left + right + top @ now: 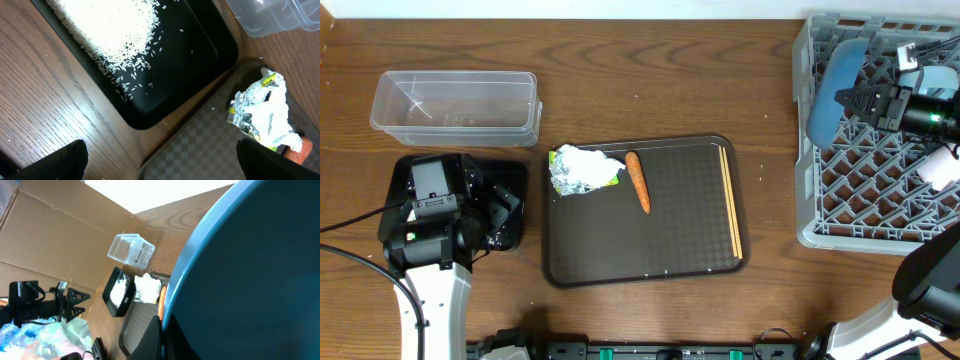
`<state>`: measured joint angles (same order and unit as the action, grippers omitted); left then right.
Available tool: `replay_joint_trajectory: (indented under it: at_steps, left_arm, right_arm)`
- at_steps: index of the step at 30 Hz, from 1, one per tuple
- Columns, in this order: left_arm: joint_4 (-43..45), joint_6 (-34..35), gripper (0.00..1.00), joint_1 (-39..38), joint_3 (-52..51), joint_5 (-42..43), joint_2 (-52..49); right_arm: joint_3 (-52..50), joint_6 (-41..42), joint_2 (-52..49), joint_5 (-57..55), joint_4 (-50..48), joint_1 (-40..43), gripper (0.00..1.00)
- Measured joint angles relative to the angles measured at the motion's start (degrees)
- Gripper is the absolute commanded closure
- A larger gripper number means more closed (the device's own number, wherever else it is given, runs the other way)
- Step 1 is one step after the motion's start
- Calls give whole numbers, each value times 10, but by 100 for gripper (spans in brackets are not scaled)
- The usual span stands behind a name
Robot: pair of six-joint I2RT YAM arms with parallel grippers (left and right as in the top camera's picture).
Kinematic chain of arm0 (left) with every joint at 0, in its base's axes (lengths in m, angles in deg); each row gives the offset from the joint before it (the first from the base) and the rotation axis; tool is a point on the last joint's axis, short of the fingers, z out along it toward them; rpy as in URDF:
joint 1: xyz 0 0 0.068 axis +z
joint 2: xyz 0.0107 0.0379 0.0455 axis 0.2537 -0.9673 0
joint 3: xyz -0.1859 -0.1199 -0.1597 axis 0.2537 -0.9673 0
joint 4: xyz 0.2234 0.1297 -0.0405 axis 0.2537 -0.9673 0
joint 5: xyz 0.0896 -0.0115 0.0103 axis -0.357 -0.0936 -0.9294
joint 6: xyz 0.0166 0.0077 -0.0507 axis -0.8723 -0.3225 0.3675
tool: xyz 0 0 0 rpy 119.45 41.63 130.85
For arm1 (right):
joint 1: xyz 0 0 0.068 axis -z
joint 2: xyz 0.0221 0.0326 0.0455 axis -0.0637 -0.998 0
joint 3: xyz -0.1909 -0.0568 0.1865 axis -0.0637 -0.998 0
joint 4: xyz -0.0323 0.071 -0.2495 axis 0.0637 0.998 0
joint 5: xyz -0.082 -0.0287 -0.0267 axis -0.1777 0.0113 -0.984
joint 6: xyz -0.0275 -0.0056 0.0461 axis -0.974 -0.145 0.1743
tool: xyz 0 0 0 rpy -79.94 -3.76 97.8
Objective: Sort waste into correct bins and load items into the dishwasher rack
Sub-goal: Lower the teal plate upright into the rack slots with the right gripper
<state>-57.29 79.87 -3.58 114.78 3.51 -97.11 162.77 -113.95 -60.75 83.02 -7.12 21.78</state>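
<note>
My right gripper (865,100) is shut on the rim of the large dark-blue bowl (832,92) and holds it on edge over the left part of the grey dishwasher rack (865,205). In the right wrist view the bowl (250,270) fills the right half of the frame, with my fingers (162,335) clamped on its rim. My left gripper (498,212) is open and empty over the black tray (510,175), which holds white rice (107,30). The wrapper (582,170), the carrot (638,182) and the chopsticks (730,200) lie on the brown tray. The small bowl and the cup are partly in view in the rack.
The clear tub (455,100) stands empty at the back left, behind the black tray. The dark brown serving tray (645,255) sits in the middle. The left wrist view shows the wrapper (262,112) just beyond my open fingers (160,167).
</note>
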Motion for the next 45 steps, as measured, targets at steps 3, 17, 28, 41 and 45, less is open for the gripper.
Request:
replay_joint_trajectory:
  at_steps: [3, 17, 28, 41, 45]
  left_arm:
    - [0, 0, 2, 0, 0, 0, 0]
    - [0, 0, 2, 0, 0, 0, 0]
    - [0, 0, 2, 0, 0, 0, 0]
    - [0, 0, 2, 0, 0, 0, 0]
    - [0, 0, 2, 0, 0, 0, 0]
  right_arm:
    - [-1, 3, 0, -12, 12, 0, 99]
    - [4, 69, 15, -65, 19, 0, 99]
    - [11, 141, 30, -116, 31, 0, 99]
    - [12, 231, 66, -269, 46, 8, 99]
    - [12, 254, 86, -327, 55, 9, 99]
